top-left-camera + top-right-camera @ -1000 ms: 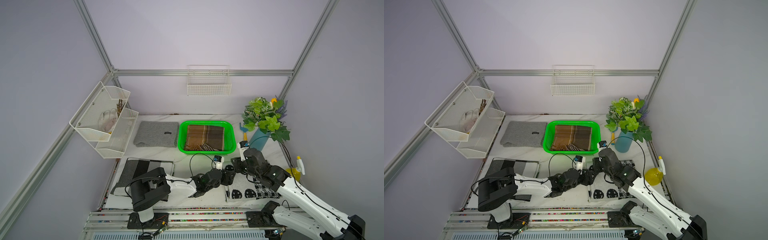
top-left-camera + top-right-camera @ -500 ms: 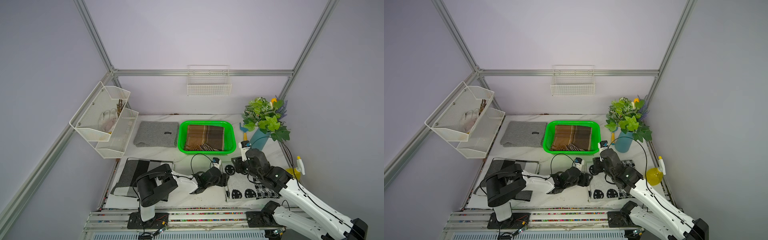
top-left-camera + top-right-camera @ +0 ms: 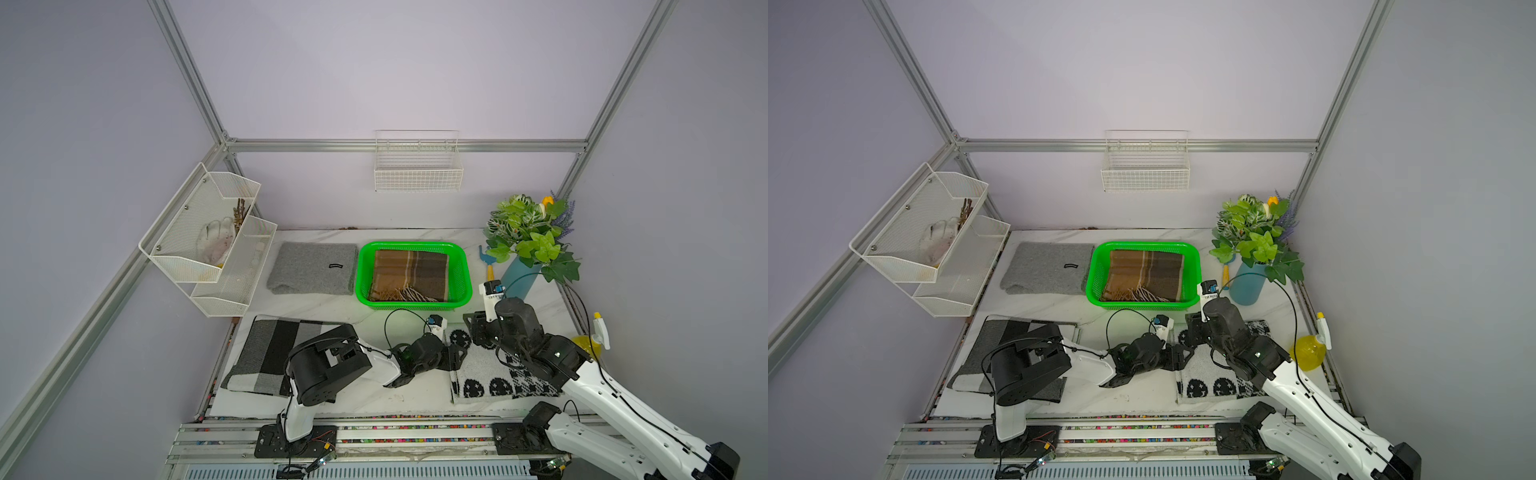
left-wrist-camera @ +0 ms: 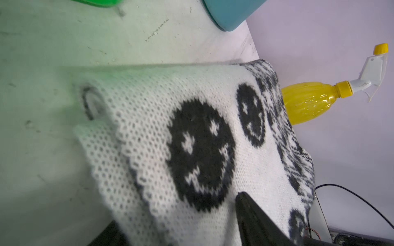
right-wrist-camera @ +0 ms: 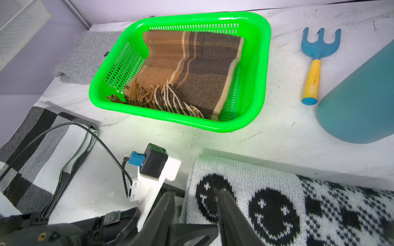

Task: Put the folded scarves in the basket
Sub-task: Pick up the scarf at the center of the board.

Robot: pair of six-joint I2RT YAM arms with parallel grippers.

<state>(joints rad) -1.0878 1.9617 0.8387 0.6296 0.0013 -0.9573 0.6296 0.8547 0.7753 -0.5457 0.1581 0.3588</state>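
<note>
Left end effector (image 4: 174,210) straddles the smiley scarf (image 4: 149,119), grip unclear; right end effector (image 5: 196,193) released.

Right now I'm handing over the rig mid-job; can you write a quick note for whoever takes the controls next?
Left tool: at the left edge of the folded white knit scarf with black smiley faces, jaws astride it; grip unconfirmed.
Right tool: jaws apart above that scarf's far corner; holding nothing.
Bright green perforated plastic basket: beyond them, holding a folded brown plaid fringed scarf.
Done: brown scarf is in.
Left: smiley scarf lies on the table; secure it, carry it into the basket.
Folded grey scarf and black-grey-white check scarf lie on the table.
</note>
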